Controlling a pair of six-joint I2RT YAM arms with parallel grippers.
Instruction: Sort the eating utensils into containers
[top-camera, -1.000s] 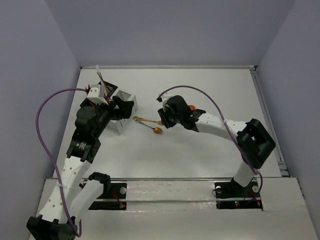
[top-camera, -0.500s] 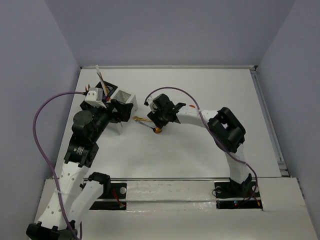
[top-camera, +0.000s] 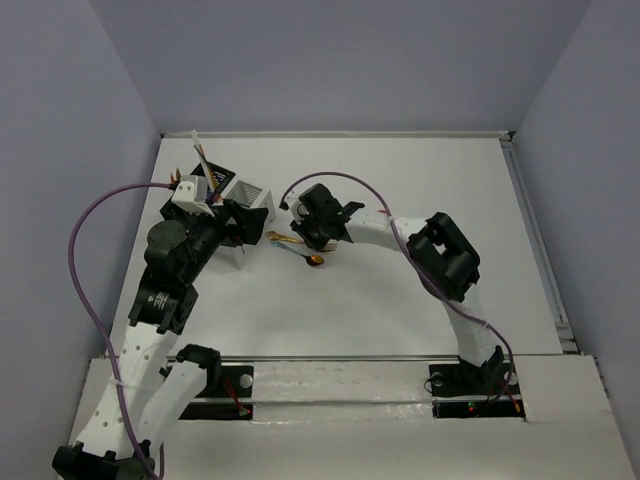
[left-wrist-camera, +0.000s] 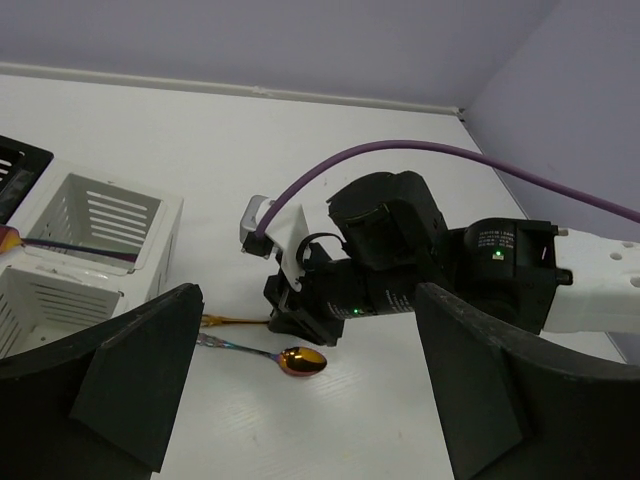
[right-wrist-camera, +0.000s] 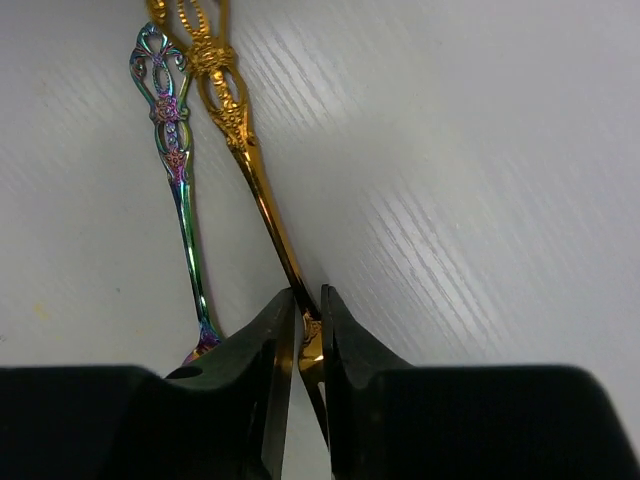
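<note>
A gold utensil (right-wrist-camera: 232, 118) and a rainbow-handled spoon (right-wrist-camera: 176, 175) lie side by side on the white table. My right gripper (right-wrist-camera: 308, 330) is shut on the gold utensil's thin neck, low at the table. In the top view the right gripper (top-camera: 306, 238) sits just right of the white caddy (top-camera: 247, 189), with the spoon bowl (top-camera: 316, 260) beside it. The black caddy (top-camera: 204, 176) holds several sticks. My left gripper (left-wrist-camera: 308, 330) is open and empty and faces the right gripper; in the top view the left gripper (top-camera: 243, 222) is next to the white caddy.
In the left wrist view the white caddy (left-wrist-camera: 150, 205) holds a dark stick (left-wrist-camera: 80, 247). The spoon bowl (left-wrist-camera: 303, 360) shows on the table through the gap between my left fingers. The right arm's purple cable (left-wrist-camera: 420, 150) arcs above. The purple back wall runs behind the table.
My right arm has swung left to the two utensils, and its wrist now sits over the gold one. The left arm shifted slightly and then held still.
</note>
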